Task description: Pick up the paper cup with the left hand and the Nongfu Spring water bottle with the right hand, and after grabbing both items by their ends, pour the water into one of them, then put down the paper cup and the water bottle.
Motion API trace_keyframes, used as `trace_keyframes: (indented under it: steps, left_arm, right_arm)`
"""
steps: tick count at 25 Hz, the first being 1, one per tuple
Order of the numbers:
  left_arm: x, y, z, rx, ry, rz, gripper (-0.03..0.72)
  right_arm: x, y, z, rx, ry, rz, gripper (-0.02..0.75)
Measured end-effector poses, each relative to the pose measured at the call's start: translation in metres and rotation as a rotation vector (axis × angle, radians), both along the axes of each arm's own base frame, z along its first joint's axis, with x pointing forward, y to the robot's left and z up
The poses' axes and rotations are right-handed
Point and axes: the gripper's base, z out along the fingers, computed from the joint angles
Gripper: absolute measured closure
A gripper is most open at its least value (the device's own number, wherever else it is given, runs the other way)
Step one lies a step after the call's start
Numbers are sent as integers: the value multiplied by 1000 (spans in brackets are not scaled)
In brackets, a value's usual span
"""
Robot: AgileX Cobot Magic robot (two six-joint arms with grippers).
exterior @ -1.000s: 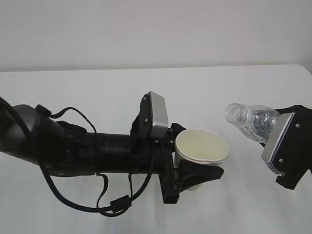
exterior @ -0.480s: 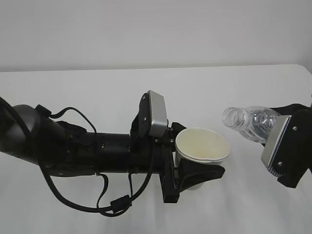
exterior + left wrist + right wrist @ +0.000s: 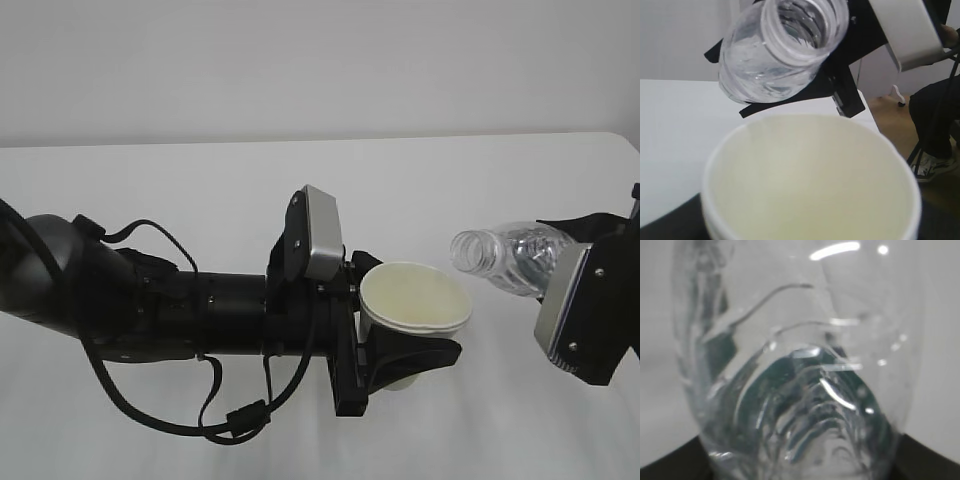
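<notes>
Exterior view slanted down at table (image 3: 200, 170), wrist views close-up, sharing bottle (image 3: 505, 257).

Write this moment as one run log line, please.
left gripper: holds cup upright | right gripper: holds bottle tilted, mouth toward cup | no stream visible
</notes>
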Motion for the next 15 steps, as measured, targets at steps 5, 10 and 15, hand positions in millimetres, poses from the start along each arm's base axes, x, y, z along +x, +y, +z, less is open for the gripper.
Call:
trace_keyframes:
  steps: [5, 10, 15]
  left_arm:
    - [0, 0, 0, 0, 10, -1, 217]
    - [-1, 0, 0, 3, 21, -8, 217]
    - [-10, -8, -1, 5, 26, -43, 217]
  right_arm:
    - [0, 1, 1, -12, -19, 13, 314]
    - [1, 1, 2, -25, -33, 21, 314]
    - [2, 1, 4, -32, -45, 26, 314]
